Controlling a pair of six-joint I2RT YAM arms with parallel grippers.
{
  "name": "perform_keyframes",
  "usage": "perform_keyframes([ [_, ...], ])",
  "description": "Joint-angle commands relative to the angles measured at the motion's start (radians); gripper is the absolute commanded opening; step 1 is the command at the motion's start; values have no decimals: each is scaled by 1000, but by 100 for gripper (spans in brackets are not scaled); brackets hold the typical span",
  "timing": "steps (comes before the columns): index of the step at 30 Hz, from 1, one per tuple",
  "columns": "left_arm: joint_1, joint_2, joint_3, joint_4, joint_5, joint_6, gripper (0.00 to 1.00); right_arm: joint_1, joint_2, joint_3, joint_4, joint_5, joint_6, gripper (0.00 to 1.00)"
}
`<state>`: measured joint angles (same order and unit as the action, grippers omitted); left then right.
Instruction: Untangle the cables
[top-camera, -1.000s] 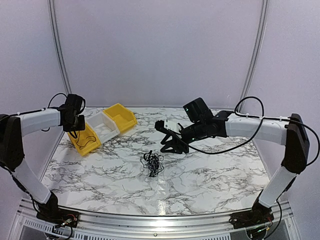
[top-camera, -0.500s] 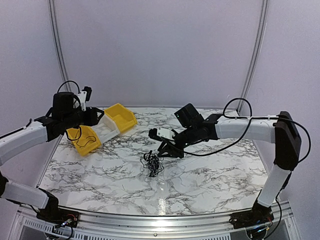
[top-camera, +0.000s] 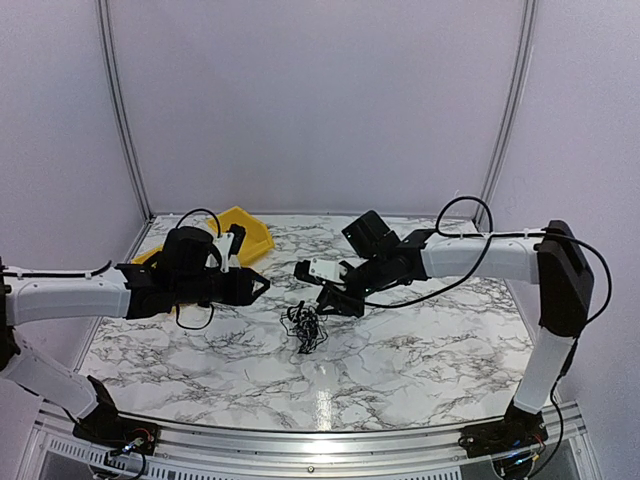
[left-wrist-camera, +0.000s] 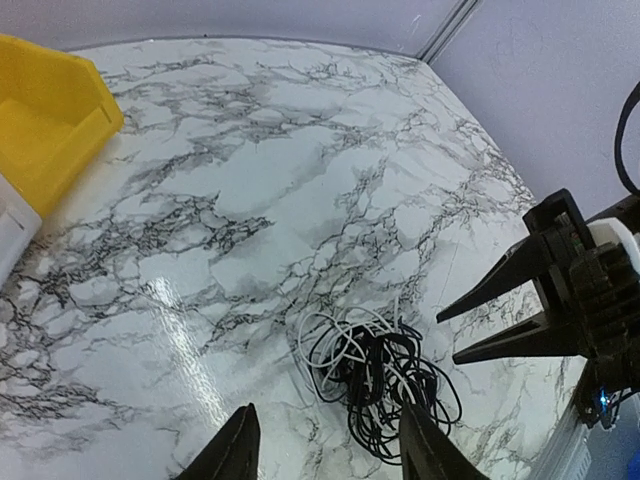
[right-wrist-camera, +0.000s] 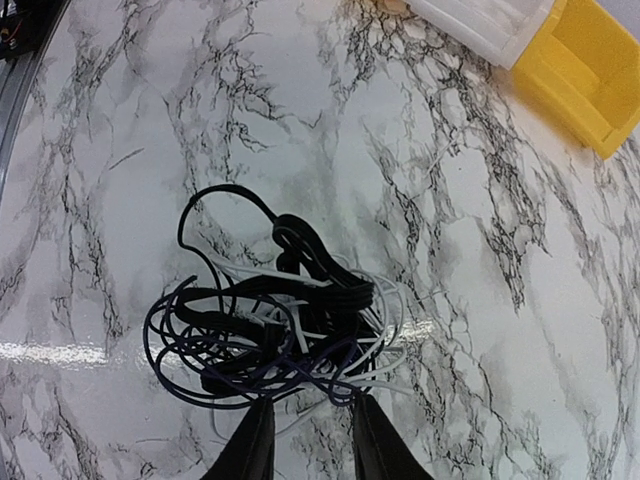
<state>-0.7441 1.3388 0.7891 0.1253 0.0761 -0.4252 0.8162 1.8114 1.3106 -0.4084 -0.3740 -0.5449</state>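
Note:
The cables (top-camera: 305, 327) lie as one tangled clump of thin black, purple-tinted and white wires on the marble table's middle. My left gripper (top-camera: 262, 285) points at the clump from the left and hangs above the table. In the left wrist view its jaws (left-wrist-camera: 328, 425) stand open, with the cables (left-wrist-camera: 385, 375) just ahead of the tips and nothing between them. My right gripper (top-camera: 325, 300) hovers at the clump's far right side. Its jaws (right-wrist-camera: 312, 415) are open by a narrow gap, the cables (right-wrist-camera: 275, 320) lying just beyond the tips. It also shows in the left wrist view as the right gripper (left-wrist-camera: 446, 340).
A yellow bin (top-camera: 245, 232) stands at the back left, partly behind my left arm. It is the yellow bin (right-wrist-camera: 590, 75) beside a white bin (right-wrist-camera: 490, 25) in the right wrist view. The table's right edge (left-wrist-camera: 560, 440) lies well to the right of the right gripper.
My left arm has swung from over the bins toward the middle and risen slightly. The right gripper has moved down toward the cables and its jaws have narrowed.

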Motion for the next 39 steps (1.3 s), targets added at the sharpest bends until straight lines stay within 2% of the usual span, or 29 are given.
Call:
perform_keyframes([
  [1, -83, 47, -24, 53, -68, -138, 49, 8, 29, 35, 19, 53, 29, 29],
  [8, -160, 96, -45, 72, -132, -184, 49, 6, 46, 35, 46, 85, 49, 30],
  [17, -169, 114, -65, 94, -178, -206, 49, 8, 80, 44, 63, 79, 53, 26],
  [19, -172, 115, -71, 109, -182, -208, 49, 8, 88, 49, 62, 80, 52, 25],
  [23, -178, 117, -72, 136, -193, -208, 49, 8, 73, 47, 76, 91, 57, 9],
  [28, -193, 132, -75, 220, -205, -205, 49, 9, 11, 34, 98, 83, 73, 0],
  [39, -233, 238, -38, 399, -266, -190, 50, 9, -53, 52, 80, -4, 127, 0],
])
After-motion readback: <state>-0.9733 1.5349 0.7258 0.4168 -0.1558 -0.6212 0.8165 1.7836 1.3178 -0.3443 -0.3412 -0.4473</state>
